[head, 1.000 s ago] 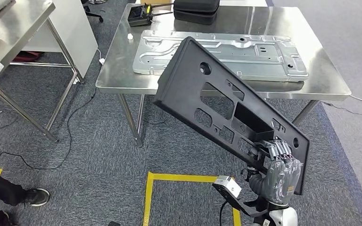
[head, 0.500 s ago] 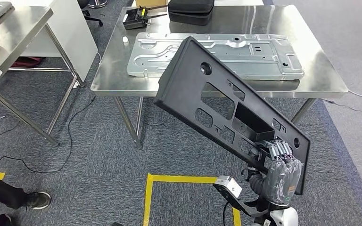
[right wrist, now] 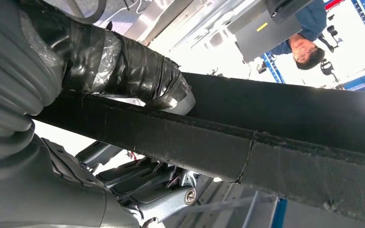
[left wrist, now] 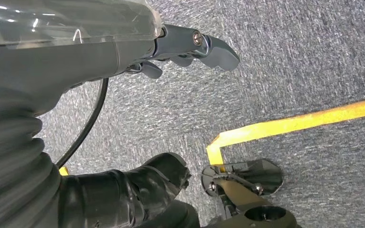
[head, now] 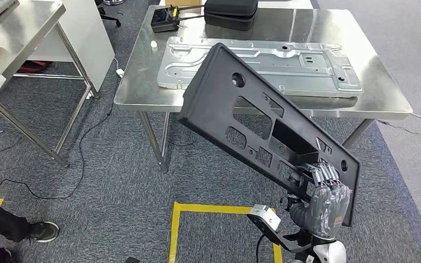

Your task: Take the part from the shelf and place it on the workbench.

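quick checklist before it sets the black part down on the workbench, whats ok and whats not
1. Hold on the part: ok. The right hand grips the black panel at its lower end; the thumb presses on its edge.
2. Panel attitude: not ok for placing. It is tilted, its upper end raised over the workbench front edge.
3. Landing spot: not ok. A silver metal plate covers much of the top, with a black case and a small black device at the back.
4. Left hand: ok, hangs free over the carpet, holding nothing.
5. Person nearby: yes; a shoe is at the left edge.
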Controlling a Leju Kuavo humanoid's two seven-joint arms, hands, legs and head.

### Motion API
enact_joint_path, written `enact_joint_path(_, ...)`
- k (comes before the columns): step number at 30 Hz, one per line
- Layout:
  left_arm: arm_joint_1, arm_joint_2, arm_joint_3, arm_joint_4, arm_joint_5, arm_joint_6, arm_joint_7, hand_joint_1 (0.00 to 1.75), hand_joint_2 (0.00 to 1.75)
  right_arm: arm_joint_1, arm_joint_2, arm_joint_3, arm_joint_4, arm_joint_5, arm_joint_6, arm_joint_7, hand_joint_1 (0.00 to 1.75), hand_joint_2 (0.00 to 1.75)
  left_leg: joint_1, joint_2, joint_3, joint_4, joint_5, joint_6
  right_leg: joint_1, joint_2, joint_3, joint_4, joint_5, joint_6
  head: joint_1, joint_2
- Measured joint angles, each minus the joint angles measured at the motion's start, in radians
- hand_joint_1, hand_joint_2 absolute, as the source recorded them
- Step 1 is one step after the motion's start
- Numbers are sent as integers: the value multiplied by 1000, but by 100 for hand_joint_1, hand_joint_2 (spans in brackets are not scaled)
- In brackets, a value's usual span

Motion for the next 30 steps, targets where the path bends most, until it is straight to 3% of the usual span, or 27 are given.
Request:
enact_joint_path(2,0,0,0,0,0,0,0,0,175,-1,0,0,0,-1,0,0,175,175,-4,-1,-2,7,-5,-6,5,0,34,-78,23,-8,0,0)
enact_joint_path(5,-1,0,0,0,0,0,-1,0,175,0,0,-1,1,-4,0,0,175,175,-4,0,-4,9,-9,-19,3,1,39,-96,24,-15,0,0)
enact_joint_path(7,-2,0,0,0,0,0,-1,0,175,-1,0,-2,1,-5,0,0,175,175,-2,0,-15,40,-33,-32,-5,0,46,-105,28,-23,-2,0)
enact_joint_path(10,-2,0,0,0,0,0,-1,0,175,-1,0,-2,1,-6,0,-1,175,175,12,1,-99,214,-114,-54,-10,-3,49,-109,25,-30,-5,0)
enact_joint_path(11,-1,0,0,0,0,0,-1,0,175,0,0,-2,1,-6,0,-1,175,175,16,1,-129,271,-128,-60,-11,-3,50,-109,21,-30,-5,0)
enact_joint_path(12,1,0,0,0,0,0,-1,0,175,1,0,-2,1,-6,0,-1,175,175,21,1,-145,296,-123,-64,-13,-3,53,-109,18,-28,-4,0)
enact_joint_path(13,2,1,0,0,0,0,-1,0,175,1,0,-2,1,-6,0,-1,175,175,25,1,-141,281,-99,-68,-15,-2,59,-109,14,-25,-4,0)
enact_joint_path(15,2,1,0,0,0,0,-1,0,175,1,0,-2,1,-6,0,-1,175,175,31,2,-87,158,-22,-73,-21,-1,73,-108,7,-15,-4,0)
enact_joint_path(16,2,1,0,0,0,0,-1,0,175,0,0,-2,1,-6,0,-1,175,175,31,2,-57,94,2,-74,-21,0,77,-107,2,-8,-5,0)
enact_joint_path(18,-1,1,0,0,0,0,-1,0,175,0,0,-2,1,-7,0,-1,175,175,27,1,-25,22,9,-63,-19,1,79,-108,-4,8,-4,0)
enact_joint_path(20,0,2,-1,0,0,0,-1,0,175,-1,0,-2,1,-7,0,-1,175,175,24,2,-18,10,-1,-43,-18,1,85,-111,-1,24,-4,0)
enact_joint_path(22,2,2,-1,0,0,0,-1,0,175,-2,0,-2,1,-7,0,-1,175,175,24,1,-6,-1,-1,-26,-20,0,86,-95,-9,32,-4,0)
enact_joint_path(24,1,3,-1,0,0,0,-1,0,175,-3,0,-2,1,-7,0,-1,175,175,22,0,7,-8,-6,-12,-19,-1,39,-9,-48,32,-3,0)
enact_joint_path(26,0,3,-1,0,0,0,-1,0,175,-2,-1,-2,2,-7,0,-2,175,175,15,0,17,-9,-18,-2,-14,-1,-47,126,-89,29,-3,0)
enact_joint_path(27,1,2,-1,0,0,-1,-1,0,175,-1,-1,-2,2,-7,0,-2,175,175,10,0,26,-8,-25,1,-11,-1,-81,166,-91,26,-3,0)
enact_joint_path(28,1,2,-1,0,0,-1,1,0,175,0,-1,-2,3,-7,0,-1,175,175,5,0,36,-8,-31,3,-7,-1,-98,171,-75,21,-3,0)
enact_joint_path(30,2,2,-1,0,2,3,8,0,175,0,-2,-2,4,-7,0,3,175,175,-4,-1,62,-8,-46,4,5,-1,-80,75,7,-1,-3,0)
